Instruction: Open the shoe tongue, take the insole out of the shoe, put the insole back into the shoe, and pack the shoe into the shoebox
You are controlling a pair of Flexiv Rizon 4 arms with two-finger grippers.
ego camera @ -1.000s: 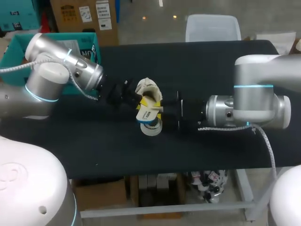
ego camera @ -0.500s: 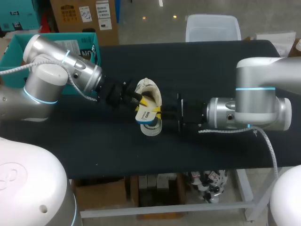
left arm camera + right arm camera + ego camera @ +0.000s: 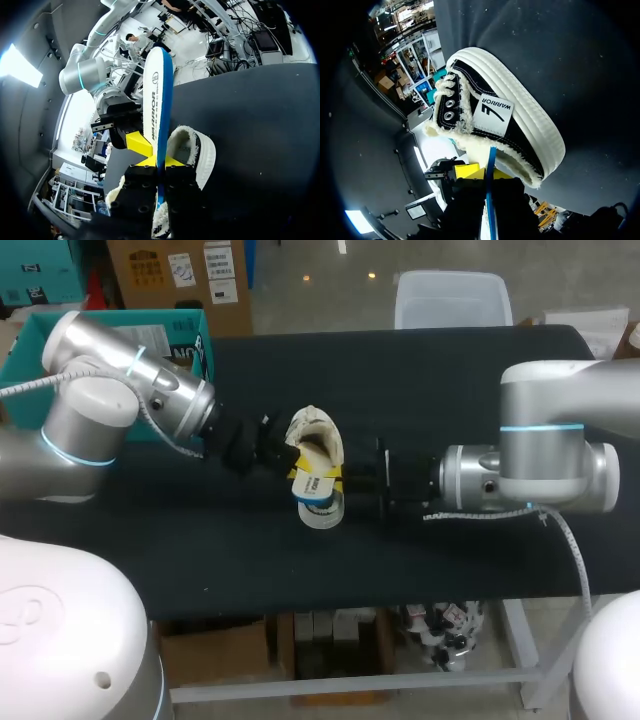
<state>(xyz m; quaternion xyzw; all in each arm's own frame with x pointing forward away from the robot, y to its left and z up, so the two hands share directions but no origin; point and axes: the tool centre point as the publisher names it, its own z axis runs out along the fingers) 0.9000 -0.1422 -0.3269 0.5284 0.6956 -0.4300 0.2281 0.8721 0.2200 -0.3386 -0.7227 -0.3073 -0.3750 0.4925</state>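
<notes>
While edgewise, insole (image 3: 156, 95) in left gripper (image 3: 159, 169)

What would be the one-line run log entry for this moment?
left claw: shut on insole | right claw: shut on insole | insole: held over shoe | shoe: on table, between arms

The table (image 3: 450, 380) has a flat black top that spans the head view from 9 o'clock to 3 o'clock, with its far edge toward 12 o'clock and its near edge toward 6 o'clock. Below that near edge a pale grey metal leg (image 3: 528, 645) stands toward 5 o'clock, and a crossbar (image 3: 400, 681) of the same frame runs from it toward 7 o'clock. In the right wrist view the dark top shows fine pale specks.
</notes>
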